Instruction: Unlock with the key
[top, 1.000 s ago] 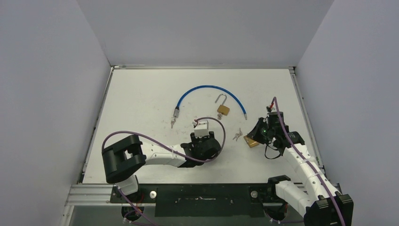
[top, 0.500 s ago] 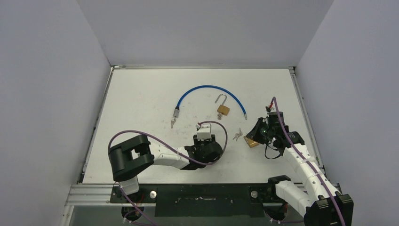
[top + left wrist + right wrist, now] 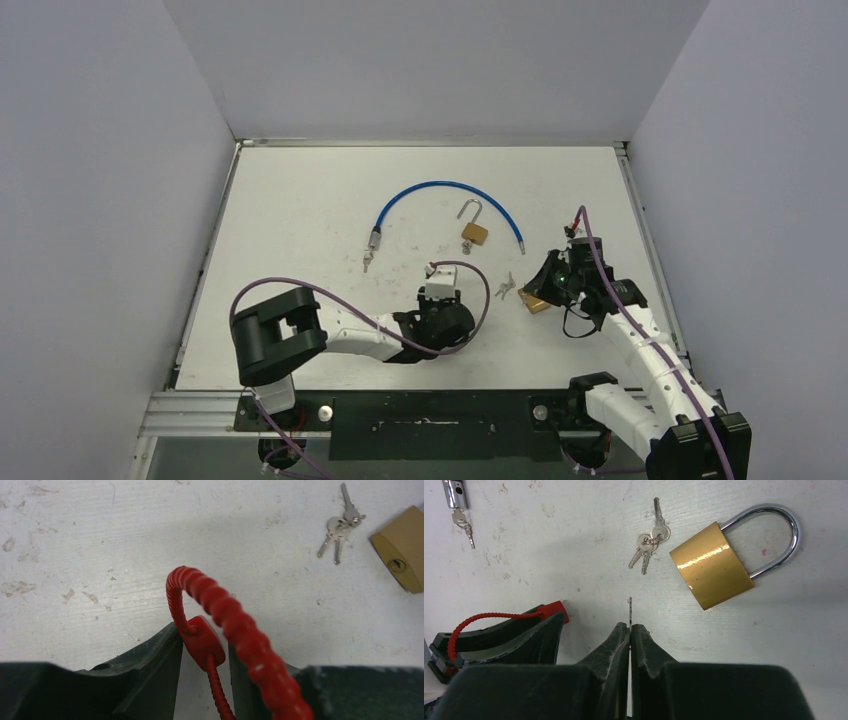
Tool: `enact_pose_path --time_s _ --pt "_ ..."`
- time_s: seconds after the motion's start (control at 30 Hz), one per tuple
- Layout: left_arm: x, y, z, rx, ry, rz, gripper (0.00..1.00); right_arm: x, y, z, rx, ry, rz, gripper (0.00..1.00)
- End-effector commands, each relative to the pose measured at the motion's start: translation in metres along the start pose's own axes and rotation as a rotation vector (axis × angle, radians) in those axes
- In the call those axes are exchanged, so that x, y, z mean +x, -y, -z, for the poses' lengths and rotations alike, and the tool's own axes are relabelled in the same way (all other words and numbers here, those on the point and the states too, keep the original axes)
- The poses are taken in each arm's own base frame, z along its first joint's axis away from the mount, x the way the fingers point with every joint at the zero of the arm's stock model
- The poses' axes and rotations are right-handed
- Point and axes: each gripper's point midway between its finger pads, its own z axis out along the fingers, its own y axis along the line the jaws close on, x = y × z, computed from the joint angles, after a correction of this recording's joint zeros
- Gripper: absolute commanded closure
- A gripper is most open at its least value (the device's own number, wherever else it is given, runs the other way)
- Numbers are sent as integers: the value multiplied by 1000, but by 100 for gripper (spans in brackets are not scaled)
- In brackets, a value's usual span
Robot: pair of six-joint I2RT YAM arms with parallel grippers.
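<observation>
The right end effector [image 3: 629, 628] is closed, its two dark fingers pressed together on a thin silver key [image 3: 629, 611] whose blade shows edge-on, sticking straight out past the fingertips above the white scuffed tabletop [image 3: 300, 200]; the blade's tip touches nothing; ahead of it and to the right in the right wrist view lies a brass padlock with a curved silver shackle [image 3: 711, 565], flat on its side, both ends of the shackle meeting the body, near the key but apart from it; a small bunch of silver keys on a ring [image 3: 649, 542] lies just beside the padlock's body, not touching it as far as can be seen; the left end effector [image 3: 202, 637] grips a red ribbed cable lock [image 3: 225, 615], the flat red body wedged between its two fingers and the ribbed cable arching up and over in a loop in front of the left wrist camera; in the top view the left end effector sits low at mid-table, the right one near the right edge, with the key bunch between them; farther back a second small brass padlock [image 3: 474, 234] lies with its shackle apparently swung open, inside the curve of a blue cable with silver metal ends [image 3: 440, 186]; a few tiny keys [image 3: 367, 262] lie by the cable's left end
</observation>
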Motion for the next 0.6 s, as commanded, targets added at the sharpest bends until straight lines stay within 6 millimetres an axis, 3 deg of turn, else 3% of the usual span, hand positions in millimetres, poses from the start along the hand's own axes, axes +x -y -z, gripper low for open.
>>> enact_pose_path --time_s 0.0,0.17,0.2,0.37,0.57 --pt "-45 32 19 183 45 -9 100 -11 -11 7 -51 41 25 100" --pt "-41 25 22 381 -58 -34 100 -4 -14 6 -86 19 44 100" --pt "-40 21 24 407 -71 -37 97 -1 -14 5 -90 12 43 100" --pt "-35 8 31 522 -119 -6 60 8 -11 2 -95 -12 31 100" --pt "-33 -5 30 583 -139 41 48 10 -10 -1 -91 -21 19 100"
